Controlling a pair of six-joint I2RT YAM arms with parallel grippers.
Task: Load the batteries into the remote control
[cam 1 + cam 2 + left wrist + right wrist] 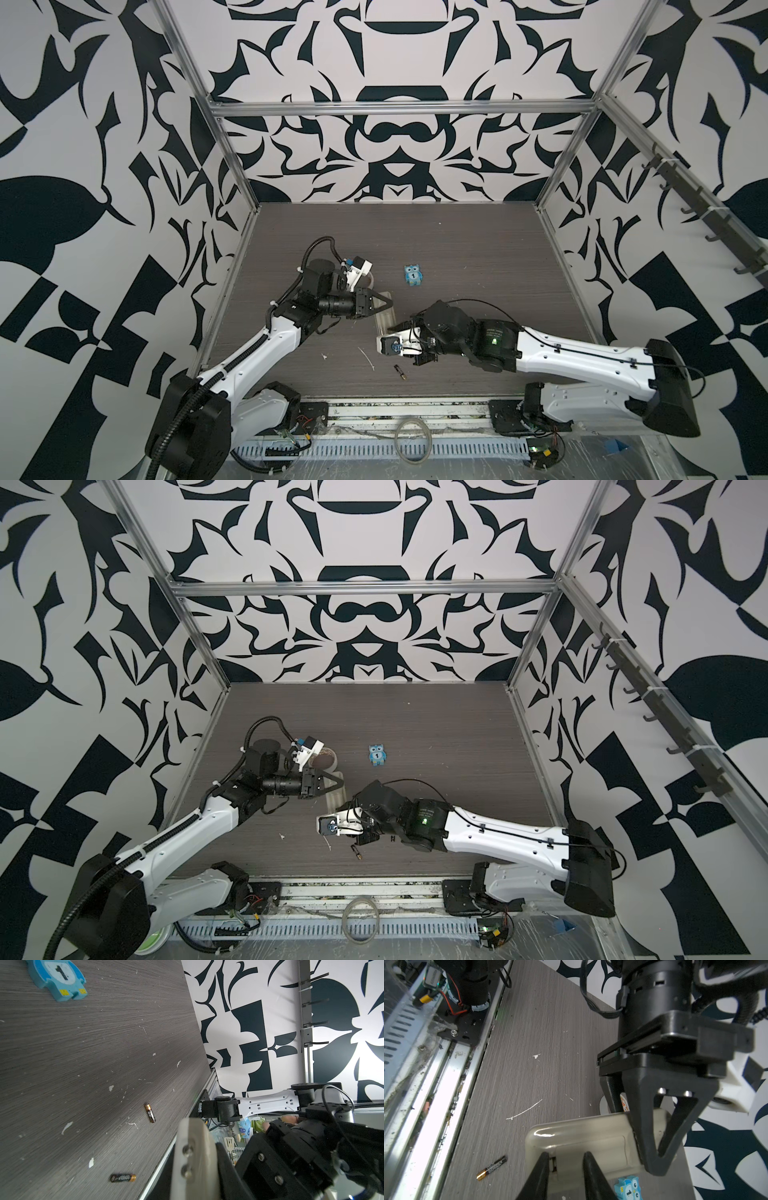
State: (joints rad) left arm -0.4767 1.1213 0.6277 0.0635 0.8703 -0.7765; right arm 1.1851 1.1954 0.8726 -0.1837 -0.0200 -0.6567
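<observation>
Right pincer (566, 1164): its two black fingers stand a narrow gap apart, tips down on the back of the remote (581, 1134) at the battery cover; I can't tell whether they pinch anything.
Left pincer (387, 304): clamped across the remote's far end, bracing it for the other arm.
Remote's place: about mid-table, a little left of centre, back side up, between the two pincers.
Step in hand: it looks to me like opening the cover. Its seam shows as a thin curved line, and the cover looks shut.
Next move: I'd judge it calls for a firm push on the cover along the remote without the left grip slipping, then a reach down for a battery.
Batteries (150, 1113): two lie loose toward the table's near edge, apart from each other. Both top views show only one battery (400, 371), just on the near side of the right pincer.
Remote's make: pale cream plastic, glossy with a glint on its rounded corner.
Batteries' make: slim black cylinders with coppery-gold ends, likely to roll.
Fingers' make: matte black, tapering to points.
Table (457, 249): dark grey wood grain, matte, flecked with white chips and one curved scratch.
Bystanders: a flat blue owl (413, 275) farther back, and a tape roll (326, 759) beyond the left pincer.
</observation>
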